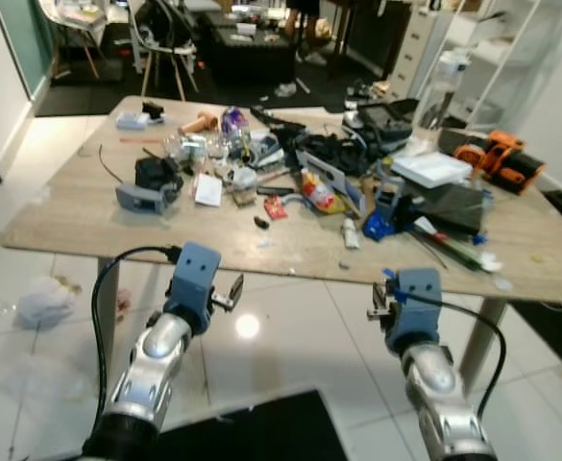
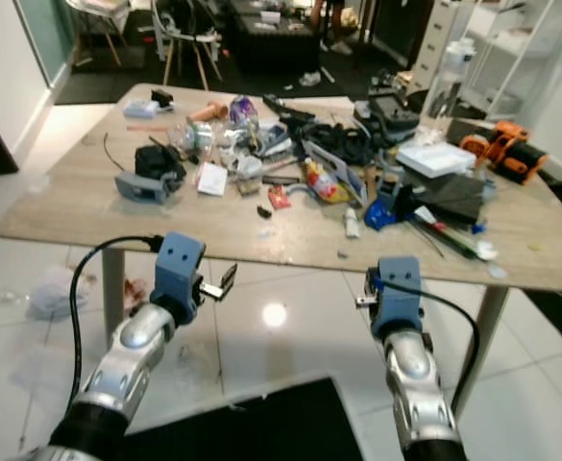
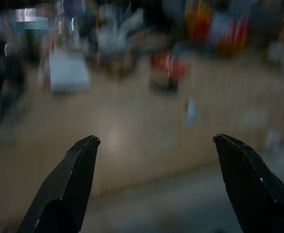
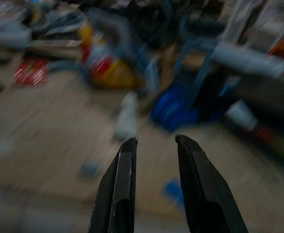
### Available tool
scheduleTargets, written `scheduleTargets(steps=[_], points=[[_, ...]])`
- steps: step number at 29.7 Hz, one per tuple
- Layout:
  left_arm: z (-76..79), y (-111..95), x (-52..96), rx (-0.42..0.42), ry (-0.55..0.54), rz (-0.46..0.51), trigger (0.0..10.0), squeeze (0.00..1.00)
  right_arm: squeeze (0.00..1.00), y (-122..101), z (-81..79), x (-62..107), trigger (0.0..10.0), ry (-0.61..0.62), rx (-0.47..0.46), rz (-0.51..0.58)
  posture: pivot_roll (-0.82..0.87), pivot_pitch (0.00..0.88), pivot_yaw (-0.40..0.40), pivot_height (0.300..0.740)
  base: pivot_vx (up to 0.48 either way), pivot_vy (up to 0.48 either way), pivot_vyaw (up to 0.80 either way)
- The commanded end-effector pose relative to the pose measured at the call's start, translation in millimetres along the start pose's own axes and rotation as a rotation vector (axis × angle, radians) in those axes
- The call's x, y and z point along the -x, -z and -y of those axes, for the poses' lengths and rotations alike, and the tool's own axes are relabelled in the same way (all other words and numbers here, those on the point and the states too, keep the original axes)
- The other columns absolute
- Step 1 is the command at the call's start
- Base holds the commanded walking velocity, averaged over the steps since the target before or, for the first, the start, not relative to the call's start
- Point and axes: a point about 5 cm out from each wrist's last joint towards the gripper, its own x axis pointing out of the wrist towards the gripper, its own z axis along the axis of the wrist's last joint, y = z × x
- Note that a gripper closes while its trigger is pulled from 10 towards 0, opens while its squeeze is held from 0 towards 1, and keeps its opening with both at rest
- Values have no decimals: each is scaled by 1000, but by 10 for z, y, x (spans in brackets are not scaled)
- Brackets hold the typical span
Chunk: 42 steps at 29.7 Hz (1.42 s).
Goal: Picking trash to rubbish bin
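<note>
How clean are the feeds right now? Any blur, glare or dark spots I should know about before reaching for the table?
Left eye view: fairly sharp, a bright glare spot on the white tiled floor under the cluttered wooden table. Left wrist view: dim and motion-blurred, left gripper wide open, the red wrapper only a smear. Right wrist view: dark and streaked, right gripper slightly parted, the blue object unreadable.

Bare near table edge (image 1: 261, 252) before clutter (image 1: 309, 173)
</note>
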Motion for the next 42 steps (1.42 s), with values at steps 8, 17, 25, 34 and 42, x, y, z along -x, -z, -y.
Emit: scheduleTargets(steps=[8, 17, 25, 34, 42], points=[[-72, -358, -79, 49, 5, 126, 10000, 0, 0, -318, 154, -121, 10000, 82, 10, 133, -90, 57, -46, 740, 416, 0, 0], [111, -318, -78, 33, 96, 106, 10000, 0, 0, -174, 200, -131, 10000, 75, 50, 6, -98, 61, -43, 740, 404, 0, 0], [203, -259, -36, 13, 145, 80, 10000, 0, 0, -104, 234, -127, 10000, 68, 82, -47, -97, 59, -48, 740, 400, 0, 0], [211, -241, -26, 12, 145, 78, 10000, 0, 0, -219, 158, -134, 10000, 17, 101, 10, -100, 52, -46, 740, 133, 0, 0], [226, -234, -6, 11, 160, 83, 10000, 0, 0, -273, 78, -110, 10000, -7, 121, 36, -99, 48, -46, 740, 0, 0, 0]])
